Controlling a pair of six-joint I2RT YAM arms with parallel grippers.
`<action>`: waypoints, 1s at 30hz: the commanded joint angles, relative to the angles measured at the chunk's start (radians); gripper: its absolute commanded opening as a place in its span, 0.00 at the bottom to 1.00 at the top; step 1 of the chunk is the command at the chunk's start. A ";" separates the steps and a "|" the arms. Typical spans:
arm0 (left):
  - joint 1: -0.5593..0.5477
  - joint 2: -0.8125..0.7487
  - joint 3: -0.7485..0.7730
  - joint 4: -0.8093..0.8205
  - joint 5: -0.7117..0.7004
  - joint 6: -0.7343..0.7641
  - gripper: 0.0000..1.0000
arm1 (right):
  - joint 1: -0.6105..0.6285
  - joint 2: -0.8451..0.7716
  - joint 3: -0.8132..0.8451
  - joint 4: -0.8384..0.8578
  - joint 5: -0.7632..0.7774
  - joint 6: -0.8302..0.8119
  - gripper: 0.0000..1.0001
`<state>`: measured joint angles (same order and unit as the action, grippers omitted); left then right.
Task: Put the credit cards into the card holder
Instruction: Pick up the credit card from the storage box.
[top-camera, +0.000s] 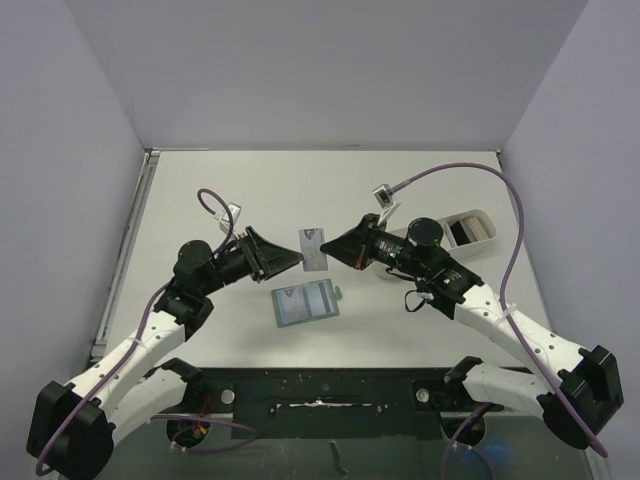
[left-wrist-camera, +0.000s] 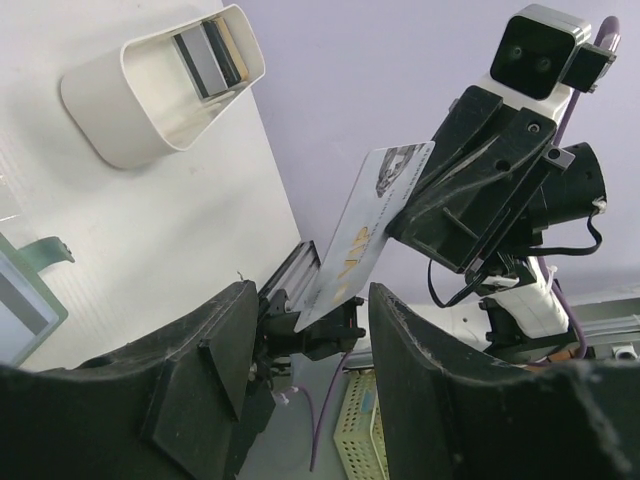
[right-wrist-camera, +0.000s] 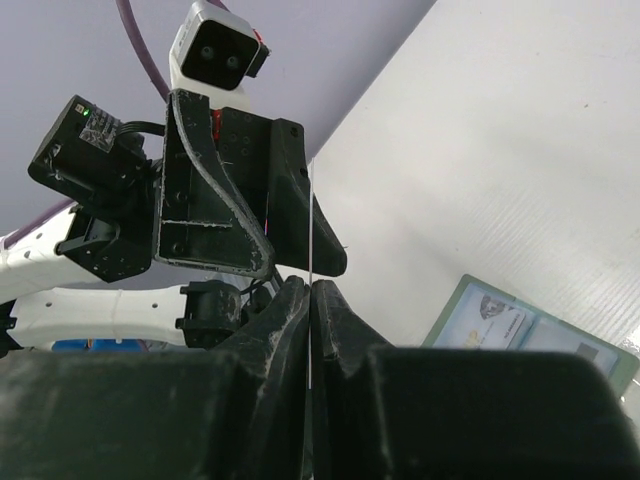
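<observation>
My right gripper (top-camera: 335, 247) is shut on a pale credit card (top-camera: 314, 249) and holds it in the air above the table. In the right wrist view the card (right-wrist-camera: 311, 230) shows edge-on as a thin line between the closed jaws (right-wrist-camera: 311, 290). My left gripper (top-camera: 295, 258) is open and faces the card. In the left wrist view the card's (left-wrist-camera: 365, 235) lower corner reaches the gap between the open fingers (left-wrist-camera: 312, 300). The card holder (top-camera: 305, 302) lies open on the table below, pale blue inside up, with cards in its slots, and also shows in the right wrist view (right-wrist-camera: 530, 330).
A long white oval tray (top-camera: 468, 230) at the back right holds more cards (left-wrist-camera: 207, 55). A small green tab (top-camera: 340, 293) lies by the wallet's right edge. Grey walls enclose the table on three sides.
</observation>
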<state>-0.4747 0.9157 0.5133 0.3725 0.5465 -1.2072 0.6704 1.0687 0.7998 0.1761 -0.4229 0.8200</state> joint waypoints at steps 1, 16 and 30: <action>0.005 -0.003 0.035 0.072 0.005 0.010 0.46 | 0.011 -0.020 -0.013 0.095 -0.002 0.005 0.00; 0.020 0.018 -0.065 0.324 0.050 -0.083 0.00 | 0.016 0.058 -0.072 0.191 -0.037 0.062 0.00; 0.048 -0.050 0.007 0.002 -0.005 0.045 0.45 | 0.019 -0.023 -0.058 0.092 -0.008 0.018 0.00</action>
<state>-0.4358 0.8944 0.4603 0.4061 0.5598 -1.2098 0.6823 1.0817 0.7269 0.2401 -0.4339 0.8566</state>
